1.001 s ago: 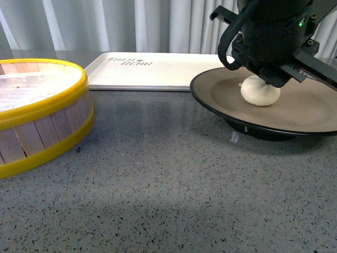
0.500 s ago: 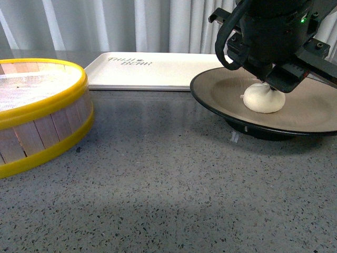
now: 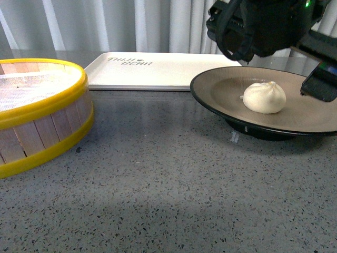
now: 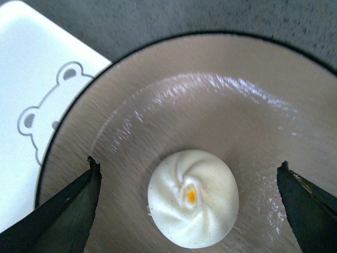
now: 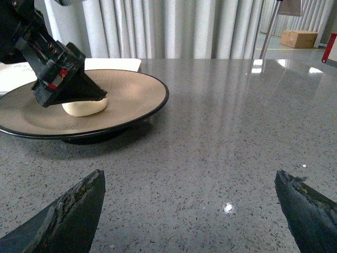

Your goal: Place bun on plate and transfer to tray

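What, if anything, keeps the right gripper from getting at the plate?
Probably nothing, so yes: the open right gripper faces the plate across bare countertop; the left gripper hangs open above the bun.

A round wooden steamer basket with yellow rims (image 3: 39, 113) sits on the grey speckled stone desk (image 3: 174, 200); pale pleated curtains (image 3: 116, 23) hang behind.

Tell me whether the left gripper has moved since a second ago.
Yes. The left gripper has gone upward, away from the plate. It was down on the bun and now hangs above it, jaws open.
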Controlling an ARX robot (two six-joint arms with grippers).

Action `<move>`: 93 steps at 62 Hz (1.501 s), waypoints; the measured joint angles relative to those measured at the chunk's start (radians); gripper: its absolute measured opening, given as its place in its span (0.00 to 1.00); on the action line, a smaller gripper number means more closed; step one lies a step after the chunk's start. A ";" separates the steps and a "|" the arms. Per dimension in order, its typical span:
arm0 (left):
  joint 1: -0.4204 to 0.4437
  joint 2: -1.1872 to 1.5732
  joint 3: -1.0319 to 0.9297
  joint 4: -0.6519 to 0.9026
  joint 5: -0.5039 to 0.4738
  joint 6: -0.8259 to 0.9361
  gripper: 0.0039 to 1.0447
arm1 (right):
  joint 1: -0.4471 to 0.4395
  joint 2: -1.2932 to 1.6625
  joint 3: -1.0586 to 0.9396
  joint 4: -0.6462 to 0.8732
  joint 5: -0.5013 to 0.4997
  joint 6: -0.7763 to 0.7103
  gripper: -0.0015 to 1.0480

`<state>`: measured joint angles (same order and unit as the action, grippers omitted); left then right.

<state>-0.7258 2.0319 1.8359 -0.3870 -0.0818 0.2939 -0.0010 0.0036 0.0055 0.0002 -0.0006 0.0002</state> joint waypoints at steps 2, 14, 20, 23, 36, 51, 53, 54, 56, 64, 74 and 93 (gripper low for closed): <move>0.004 -0.016 -0.006 0.014 0.007 -0.007 0.94 | 0.000 0.000 0.000 0.000 0.000 0.000 0.92; 0.076 -0.237 -0.153 0.180 -0.014 -0.073 0.94 | 0.000 0.000 0.000 0.000 0.000 0.000 0.92; 0.146 -0.395 -0.290 0.274 -0.029 -0.098 0.94 | 0.000 0.000 0.000 0.000 0.000 0.000 0.92; 0.195 -0.487 -0.374 0.314 -0.029 -0.115 0.94 | 0.000 0.000 0.000 0.000 0.000 0.000 0.92; 0.468 -0.842 -0.723 0.350 0.041 -0.169 0.94 | 0.000 0.000 0.000 0.000 0.000 0.000 0.92; 0.729 -1.163 -1.143 0.587 0.078 -0.272 0.67 | 0.000 0.000 0.000 0.000 0.000 0.000 0.92; 0.728 -1.197 -1.194 0.608 0.080 -0.274 0.62 | 0.000 0.000 0.000 0.000 0.000 0.000 0.92; 0.727 -1.213 -1.220 0.616 0.081 -0.275 0.59 | 0.000 0.000 0.000 0.000 0.000 0.000 0.92; 0.726 -1.271 -1.302 0.631 0.082 -0.279 0.50 | 0.000 0.000 0.000 0.000 0.000 0.000 0.92; 0.726 -1.373 -1.481 0.684 0.080 -0.286 0.20 | 0.000 0.000 0.000 0.000 0.000 0.000 0.92; 0.726 -1.458 -1.594 0.712 0.082 -0.296 0.04 | 0.000 0.000 0.000 0.000 0.000 0.000 0.92; 0.726 -1.583 -1.713 0.711 0.081 -0.296 0.04 | 0.000 0.000 0.000 0.000 0.000 0.000 0.92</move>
<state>-0.0002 0.4488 0.1230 0.3244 -0.0006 -0.0021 -0.0010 0.0036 0.0055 -0.0002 -0.0006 0.0002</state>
